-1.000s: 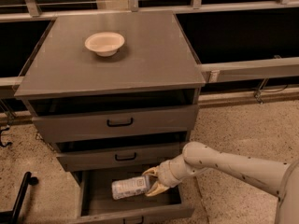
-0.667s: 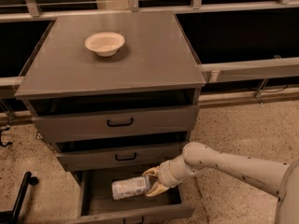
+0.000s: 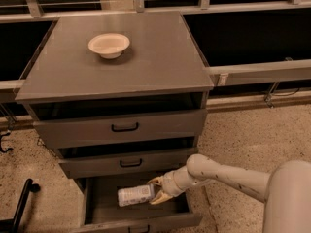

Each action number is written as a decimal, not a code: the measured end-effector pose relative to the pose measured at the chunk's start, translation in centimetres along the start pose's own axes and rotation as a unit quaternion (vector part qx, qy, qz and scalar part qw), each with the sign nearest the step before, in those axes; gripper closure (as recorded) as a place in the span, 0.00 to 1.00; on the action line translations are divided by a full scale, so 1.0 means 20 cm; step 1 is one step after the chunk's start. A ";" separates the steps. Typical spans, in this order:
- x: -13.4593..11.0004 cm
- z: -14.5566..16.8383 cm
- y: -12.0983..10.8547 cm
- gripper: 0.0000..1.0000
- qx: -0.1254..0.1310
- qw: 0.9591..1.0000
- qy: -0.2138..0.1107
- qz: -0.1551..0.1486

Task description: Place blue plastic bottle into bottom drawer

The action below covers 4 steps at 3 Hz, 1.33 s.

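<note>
Low at the front of the cabinet, inside the pulled-out bottom drawer [image 3: 88, 204], the gripper [image 3: 156, 193] sits at the end of a pale arm [image 3: 228, 176] that reaches in from the right. Its jaws stand one above and one below the right end of the blue plastic bottle [image 3: 134, 195] and are closed on it, so the gripper holds the bottle by that end.

From the gripper the bottle stretches out to the left, lying nearly level with its pale label facing up. It is within the drawer's walls, over the dark tray. Whether it touches the tray floor cannot be told. The drawer's low front panel runs just below the gripper, its right wall lies just to the gripper's right under the arm, and its left wall is well to the left, beyond the bottle.

Directly above the gripper is the middle drawer [image 3: 97, 167], partly open, with a black handle up and to the left. Higher again is the top drawer [image 3: 77, 130], also partly open, with its own black handle. Far above the gripper and to the left, a cream bowl [image 3: 109, 44] stands upright on the grey cabinet top [image 3: 155, 62]. To the gripper's right, speckled floor [image 3: 248, 130] spreads out behind the arm. Far to its left, near the floor, stands a black bar [image 3: 22, 205].
</note>
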<state>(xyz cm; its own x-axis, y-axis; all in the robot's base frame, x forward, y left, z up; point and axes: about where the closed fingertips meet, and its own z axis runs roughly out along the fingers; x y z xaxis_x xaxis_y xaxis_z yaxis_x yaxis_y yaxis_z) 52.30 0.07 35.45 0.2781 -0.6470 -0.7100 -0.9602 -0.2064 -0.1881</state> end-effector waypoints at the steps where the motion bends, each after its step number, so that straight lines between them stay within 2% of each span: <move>1: 0.15 0.16 -0.07 1.00 0.015 1.000 -0.002 0.003; 2: 0.29 0.30 -0.12 1.00 0.024 1.000 0.002 0.016; 3: 0.45 0.45 -0.12 1.00 0.021 0.999 0.020 0.036; 4: 0.45 0.45 -0.12 1.00 0.021 0.999 0.020 0.036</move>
<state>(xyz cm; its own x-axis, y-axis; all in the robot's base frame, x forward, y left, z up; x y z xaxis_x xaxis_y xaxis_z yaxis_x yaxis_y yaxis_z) 56.89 1.40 23.33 0.2077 -0.6883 -0.6950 -0.9779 -0.1276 -0.1659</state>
